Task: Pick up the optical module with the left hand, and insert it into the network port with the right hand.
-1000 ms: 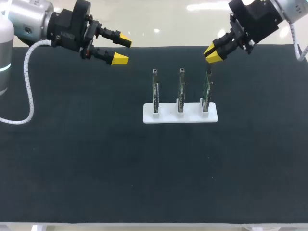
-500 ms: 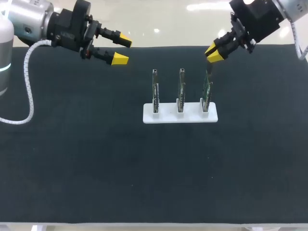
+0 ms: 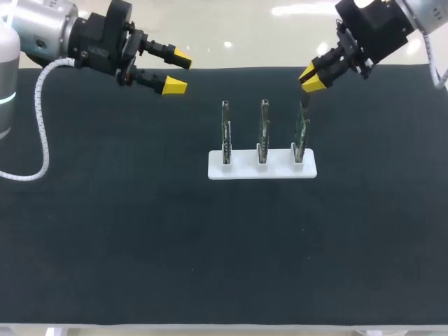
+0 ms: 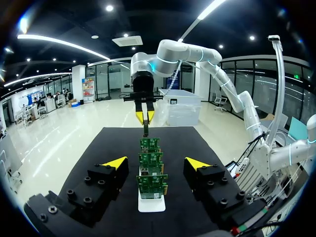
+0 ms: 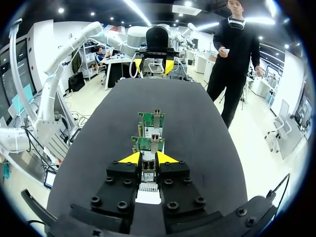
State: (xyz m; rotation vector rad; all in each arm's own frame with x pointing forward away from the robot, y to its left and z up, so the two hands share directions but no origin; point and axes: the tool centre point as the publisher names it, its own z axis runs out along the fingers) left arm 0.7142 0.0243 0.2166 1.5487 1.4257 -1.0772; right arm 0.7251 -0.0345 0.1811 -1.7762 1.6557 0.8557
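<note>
Right tool (image 3: 310, 78): fingers pinched almost together, with a slim dark piece, looks like the optical module (image 4: 146, 129), clamped between the yellow tips and hanging down from them.
Where that is: pretty much right over the top edge of the right-hand board (image 3: 301, 131), a little right of the middle of the worktop (image 3: 140, 231). Can't tell if the module touches the board or sits just above it.
Left tool (image 3: 178, 71): fingers spread wide, nothing in them, up over the far left part of the worktop and well apart from the boards.
Boards: three green ones standing upright in a row, the right-hand one plus a middle board (image 3: 263, 131) and a left-hand board (image 3: 226, 133).
Stand: white base (image 3: 245, 170) near the middle of the worktop, each board slotted into it.
Network port (image 5: 157, 114): silvery cage on the top edge of the farthest board in the right wrist view; the next board has one too.
Lineup: from the left wrist view the three boards run straight away between its fingers toward the right tool.
</note>
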